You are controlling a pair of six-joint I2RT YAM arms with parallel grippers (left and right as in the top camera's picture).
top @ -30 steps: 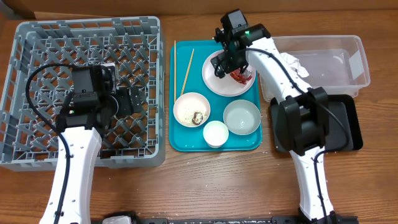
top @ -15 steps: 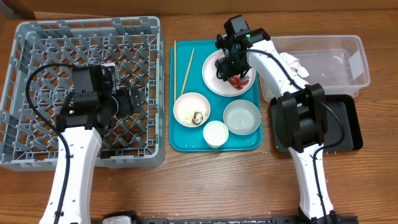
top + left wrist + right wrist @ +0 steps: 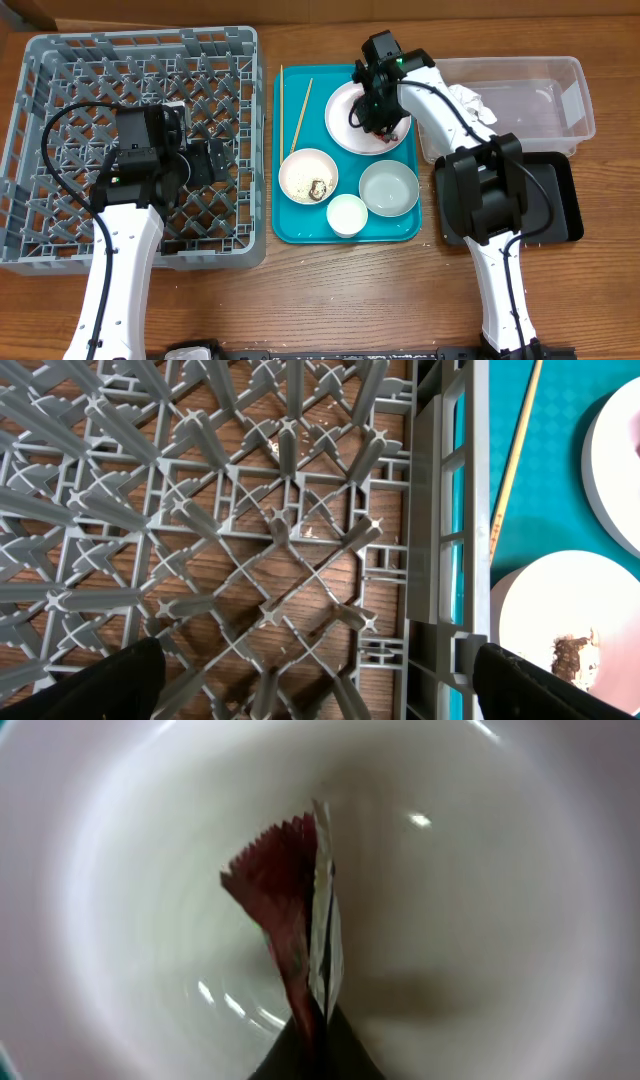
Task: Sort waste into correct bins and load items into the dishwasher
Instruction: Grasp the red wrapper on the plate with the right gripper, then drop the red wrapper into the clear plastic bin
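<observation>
Your right gripper [image 3: 377, 110] had shifted over the wrapper [image 3: 295, 910] within the last second and was now clenched on it, above the plate [image 3: 340, 125]. I judge the wrapper was ready for a bin. Your left gripper [image 3: 320, 690] hung spread and empty over the dish rack [image 3: 60, 50] at the left edge. On the teal tray [image 3: 400, 232], mid-worktop, the pinkish bowl [image 3: 295, 165] held rice [image 3: 300, 178] and a brown lump [image 3: 319, 188]. The clear tub [image 3: 530, 110], at the far right corner, looked nearly empty.

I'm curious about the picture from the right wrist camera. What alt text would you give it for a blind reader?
A crumpled red-and-white wrapper is pinched at its lower end by the dark tips of the right gripper, seen close up against a pale plate that fills the blurred frame.
</observation>
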